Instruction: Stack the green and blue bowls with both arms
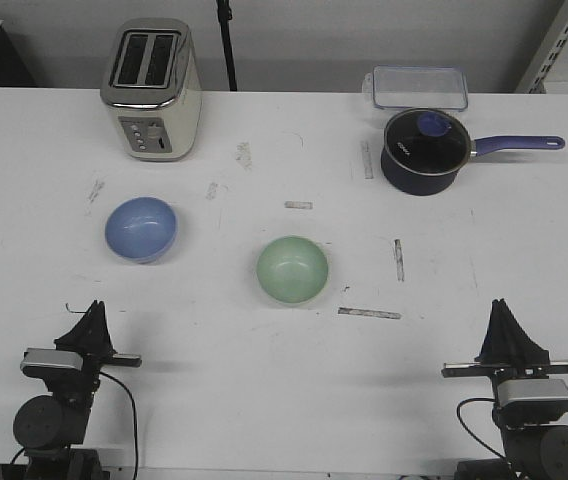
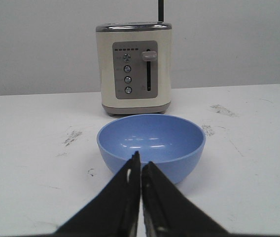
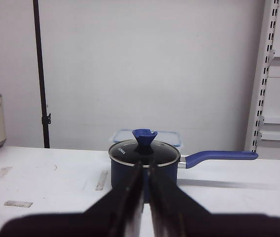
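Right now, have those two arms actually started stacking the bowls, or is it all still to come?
Nothing is stacked yet. The blue bowl and green bowl sit apart and empty on the table. Neither the left gripper nor the right gripper holds anything; both are shut at the near edge. Picking up a bowl and nesting it is all left.

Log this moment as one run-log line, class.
stage: not started | left claw: shut, empty | right claw: shut, empty | blue bowl, green bowl: apart, unstacked
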Motion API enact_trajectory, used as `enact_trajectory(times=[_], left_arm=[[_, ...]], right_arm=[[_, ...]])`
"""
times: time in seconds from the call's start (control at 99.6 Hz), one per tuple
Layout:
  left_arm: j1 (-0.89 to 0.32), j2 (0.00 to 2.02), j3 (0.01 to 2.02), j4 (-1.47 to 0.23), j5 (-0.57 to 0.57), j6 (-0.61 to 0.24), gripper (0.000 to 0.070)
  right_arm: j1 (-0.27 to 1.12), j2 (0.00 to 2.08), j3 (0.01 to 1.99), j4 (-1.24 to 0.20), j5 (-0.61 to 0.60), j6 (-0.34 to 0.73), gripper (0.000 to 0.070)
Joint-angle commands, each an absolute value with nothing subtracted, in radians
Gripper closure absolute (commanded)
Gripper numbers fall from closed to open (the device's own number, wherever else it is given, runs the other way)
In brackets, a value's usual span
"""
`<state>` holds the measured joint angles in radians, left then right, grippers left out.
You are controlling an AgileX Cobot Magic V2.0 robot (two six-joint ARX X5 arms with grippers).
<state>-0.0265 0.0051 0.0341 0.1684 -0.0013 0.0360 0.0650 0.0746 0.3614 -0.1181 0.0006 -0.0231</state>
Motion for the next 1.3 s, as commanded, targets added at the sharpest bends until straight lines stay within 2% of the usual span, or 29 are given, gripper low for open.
enact_trajectory(times=[0.0, 0.372, 0.573, 0.763, 1.035, 1.286], left_arm=[[-0.025, 0.003, 0.012, 0.181, 0.000, 0.041, 0.0699], [-0.025, 0.003, 0.012, 0.183, 0.000, 0.032, 0.0699], [-0.025, 0.003, 0.024, 0.268, -0.001, -0.070, 0.0699], [-0.025, 0.035, 0.113, 0.203, -0.001, -0.067, 0.0699], [-0.025, 0.220, 0.287, 0.204, -0.009, 0.000, 0.0699], [-0.025, 0.505, 0.495, 0.203, -0.048, 0.001, 0.0699]], right_arm=[[0.066, 0.072, 0.365, -0.106, 0.000, -0.030, 0.0691], [0.066, 0.072, 0.365, -0.106, 0.001, -0.030, 0.0690], [0.066, 0.072, 0.365, -0.106, 0.001, -0.030, 0.0690], [0.066, 0.072, 0.365, -0.106, 0.000, -0.030, 0.0690], [0.066, 0.072, 0.365, -0.106, 0.001, -0.030, 0.0691], [0.066, 0.072, 0.365, -0.106, 0.001, -0.030, 0.0690]])
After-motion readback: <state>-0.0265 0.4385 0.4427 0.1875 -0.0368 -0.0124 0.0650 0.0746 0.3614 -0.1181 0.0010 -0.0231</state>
